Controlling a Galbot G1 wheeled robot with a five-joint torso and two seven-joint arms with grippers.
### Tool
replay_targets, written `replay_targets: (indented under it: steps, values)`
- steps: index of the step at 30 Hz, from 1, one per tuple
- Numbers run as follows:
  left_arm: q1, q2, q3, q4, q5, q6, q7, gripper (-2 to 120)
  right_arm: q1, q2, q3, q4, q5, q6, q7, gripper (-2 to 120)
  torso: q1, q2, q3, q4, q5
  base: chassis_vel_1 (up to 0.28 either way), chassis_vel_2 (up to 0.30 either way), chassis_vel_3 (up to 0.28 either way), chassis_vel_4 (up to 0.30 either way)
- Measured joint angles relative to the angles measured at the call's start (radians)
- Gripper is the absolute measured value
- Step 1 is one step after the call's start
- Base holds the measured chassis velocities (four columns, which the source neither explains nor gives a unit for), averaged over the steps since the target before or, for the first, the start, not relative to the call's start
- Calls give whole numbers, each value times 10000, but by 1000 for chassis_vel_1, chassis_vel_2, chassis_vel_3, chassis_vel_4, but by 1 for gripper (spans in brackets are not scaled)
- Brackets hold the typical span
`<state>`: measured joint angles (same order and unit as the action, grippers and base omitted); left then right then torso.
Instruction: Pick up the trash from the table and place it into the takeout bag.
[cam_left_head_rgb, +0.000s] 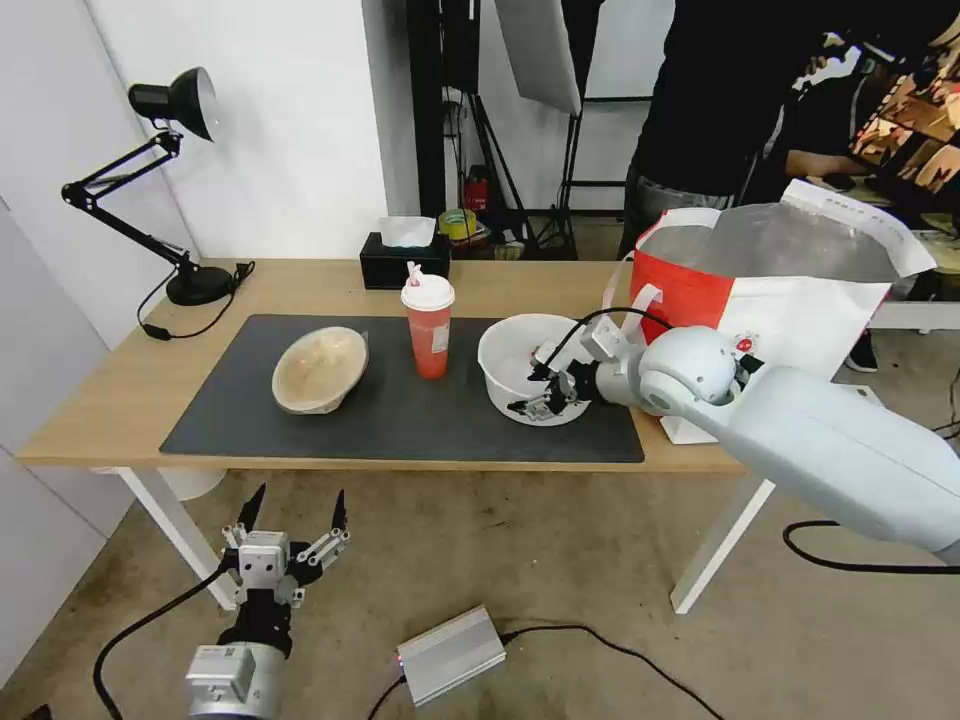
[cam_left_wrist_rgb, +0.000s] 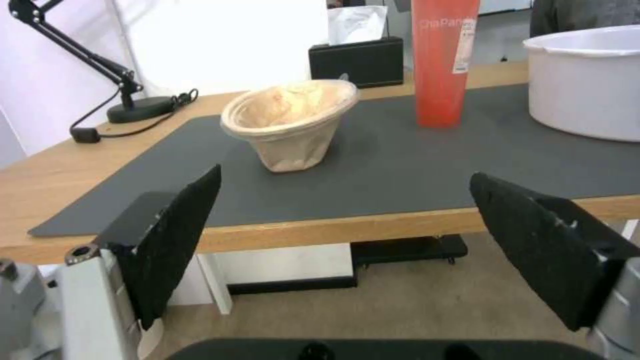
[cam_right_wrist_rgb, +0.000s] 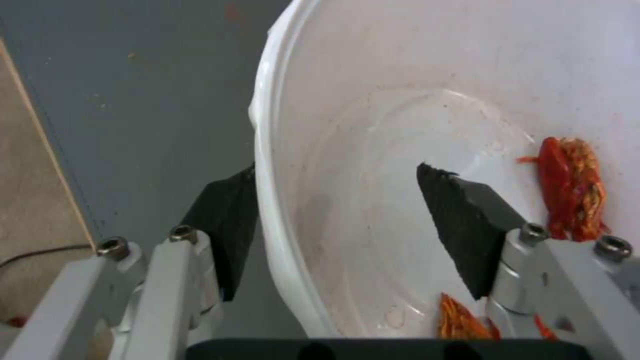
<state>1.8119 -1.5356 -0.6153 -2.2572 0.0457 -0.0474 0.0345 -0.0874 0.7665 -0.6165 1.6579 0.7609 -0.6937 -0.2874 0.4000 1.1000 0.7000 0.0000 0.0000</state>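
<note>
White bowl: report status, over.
Right gripper open, straddling white bowl rim. Left gripper open, in front of table. Bowl unlifted; nothing blocking takeout bag.

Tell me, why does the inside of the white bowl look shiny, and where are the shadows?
In the right wrist view, light glares off the wet-looking rim of the white bowl, which sits between the open fingers of the right gripper; in the head view, the tan bowl and red cup cast only faint shadows on the mat; the left gripper is in front of the table edge.
</note>
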Motion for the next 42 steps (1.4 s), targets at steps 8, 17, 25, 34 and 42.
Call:
replay_targets:
  steps: [8, 17, 25, 34, 42]
  values:
    - [1, 4, -4, -12, 1, -6, -2, 100, -30, 87, -9, -10, 20, -84, 88, 34, 0, 0, 0, 0, 0, 0, 0, 0, 0]
    - [6, -24, 10, -31, 2, -7, -3, 100, -24, 213, -16, -198, 101, -173, 111, 28, 0, 0, 0, -1, 0, 0, 0, 0, 0]
    - [24, -40, -5, -40, 8, -8, -4, 100, -23, 336, -15, -362, 258, -253, 186, 15, 0, 0, 0, 0, 0, 0, 0, 0, 0]
    - [12, -31, -6, -39, 8, -11, -5, 100, -30, 406, -14, -440, 265, -260, 235, 0, -1, 0, 0, -1, 0, 0, 0, 0, 0]
    - [20, -32, -20, -40, 4, -12, -6, 100, -48, 377, -10, -377, 357, -263, 281, 0, 0, 0, -1, -1, 0, 0, 0, 0, 0]
